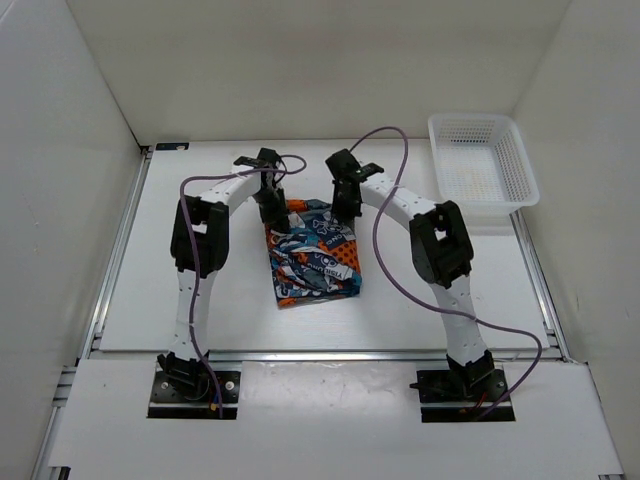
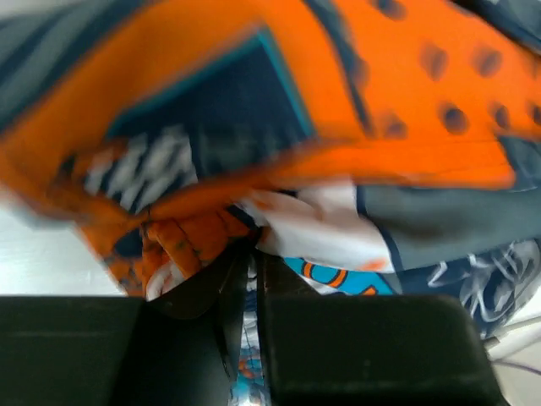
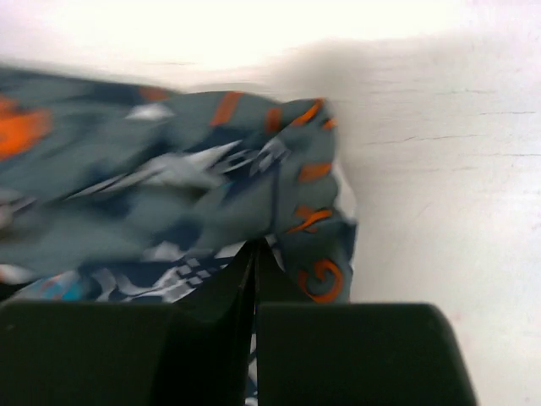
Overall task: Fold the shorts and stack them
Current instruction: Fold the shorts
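The shorts (image 1: 314, 255), printed in teal, orange, white and navy, lie in the middle of the table, their far edge lifted. My left gripper (image 1: 272, 211) is shut on the far left corner of the shorts; in the left wrist view cloth (image 2: 279, 127) fills the frame and is pinched between the fingers (image 2: 251, 254). My right gripper (image 1: 347, 207) is shut on the far right corner; in the right wrist view the cloth (image 3: 186, 186) is clamped at the fingertips (image 3: 254, 247).
A white plastic mesh basket (image 1: 482, 165) stands at the back right of the table. White walls close in the table on three sides. A metal rail (image 1: 120, 240) runs along the left edge.
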Controlling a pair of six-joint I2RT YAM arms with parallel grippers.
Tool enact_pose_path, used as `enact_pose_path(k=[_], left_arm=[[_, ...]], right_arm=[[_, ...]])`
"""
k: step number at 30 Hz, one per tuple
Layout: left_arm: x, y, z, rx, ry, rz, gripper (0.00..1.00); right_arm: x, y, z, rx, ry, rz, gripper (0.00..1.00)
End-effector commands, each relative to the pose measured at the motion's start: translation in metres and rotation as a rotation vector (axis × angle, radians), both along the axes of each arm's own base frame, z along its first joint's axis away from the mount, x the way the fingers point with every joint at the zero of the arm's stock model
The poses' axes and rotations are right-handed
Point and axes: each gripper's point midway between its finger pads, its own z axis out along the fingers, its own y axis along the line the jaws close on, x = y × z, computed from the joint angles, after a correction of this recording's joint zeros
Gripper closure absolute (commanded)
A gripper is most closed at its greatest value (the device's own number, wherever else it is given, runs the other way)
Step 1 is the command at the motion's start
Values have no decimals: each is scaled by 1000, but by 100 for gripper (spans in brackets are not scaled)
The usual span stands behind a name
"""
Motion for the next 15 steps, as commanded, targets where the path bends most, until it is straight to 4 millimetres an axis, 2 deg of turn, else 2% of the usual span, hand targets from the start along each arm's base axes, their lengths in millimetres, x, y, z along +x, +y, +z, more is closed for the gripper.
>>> enact_pose_path(k=[1,4,5,7,8,9,10,11,12,13,14,15], left_arm=[[12,15,21,11,-42,4,90],[10,18,28,29,-37,-24,90],[15,18,37,26,-57,-35,90],[18,17,62,16,-104,-46,82],[21,16,91,-2,-161,-68,77],[22,16,108,-7,-194,-77,71],[22,16,124,-15,-223,-76,57],[22,16,157,-29,-300,-87,52],[17,18,172,-31,-326,-99,43],[10,18,202,-54,-386,-101,39],[4,21,216,-56,-412,-110,32],[-2,23,229,-62,-439,-109,30]], right_arm=[[12,-7,2,-11,1,-21,100],[14,-6,16,-4,-17,-14,100],[16,-5,41,23,-58,-14,100],[14,-6,65,49,-99,-14,100],[12,-7,100,87,-157,-15,100],[7,-10,111,97,-171,-15,98],[2,-18,148,119,-240,-28,91],[-2,-25,163,121,-271,-41,85],[-8,-35,167,99,-285,-47,78],[-18,-48,193,98,-337,-56,58],[-26,-58,199,79,-347,-73,46],[-34,-75,190,17,-344,-97,32]])
